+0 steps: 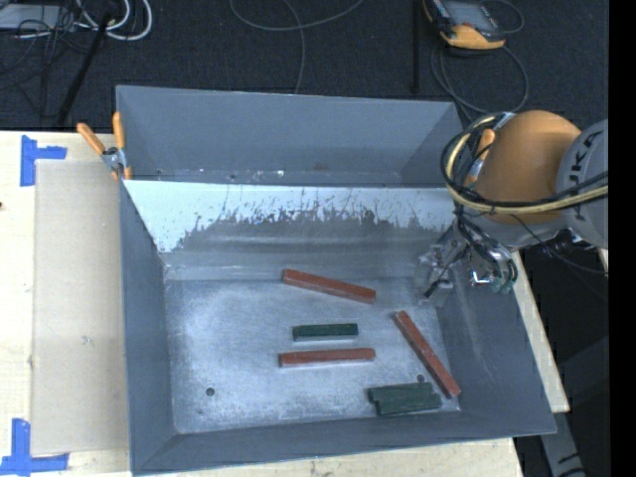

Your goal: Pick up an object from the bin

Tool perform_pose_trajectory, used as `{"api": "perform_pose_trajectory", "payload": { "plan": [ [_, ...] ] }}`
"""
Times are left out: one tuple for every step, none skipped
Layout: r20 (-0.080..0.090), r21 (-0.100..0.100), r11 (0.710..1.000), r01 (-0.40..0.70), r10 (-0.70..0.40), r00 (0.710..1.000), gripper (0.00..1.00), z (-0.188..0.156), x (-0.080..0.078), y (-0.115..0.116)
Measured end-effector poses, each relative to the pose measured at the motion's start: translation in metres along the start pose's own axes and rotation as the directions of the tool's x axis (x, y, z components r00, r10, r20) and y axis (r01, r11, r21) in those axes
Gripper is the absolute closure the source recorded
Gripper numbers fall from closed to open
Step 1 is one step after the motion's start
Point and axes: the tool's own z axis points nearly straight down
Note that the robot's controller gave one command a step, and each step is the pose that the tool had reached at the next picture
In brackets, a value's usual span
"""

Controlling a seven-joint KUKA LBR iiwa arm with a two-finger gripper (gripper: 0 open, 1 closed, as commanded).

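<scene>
My gripper point(434, 278) hangs at the bin's right side, above the upper end of a long reddish-brown bar point(425, 353) that lies slanted along the right wall. Nothing shows between its fingers. Another reddish-brown bar point(328, 285) lies to its left, near the back of the floor. A dark green block point(404, 398) rests at the front right, beside the slanted bar's lower end.
In the middle of the floor lie a small dark green bar point(324, 332) and, just in front of it, a third reddish-brown bar point(326, 358). The arm with its orange cover and cables stands over the bin's right rim.
</scene>
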Motion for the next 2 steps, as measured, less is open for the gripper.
{"api": "perform_pose_trajectory", "payload": {
  "plan": [
    [0.003,-0.002,1.0,0.003,-0.003,1.0,0.0,-0.002,-0.001,0.003],
    [-0.002,-0.002,0.972,0.235,-0.235,0.972,0.0,0.051,0.026,-0.032]
  ]
}}
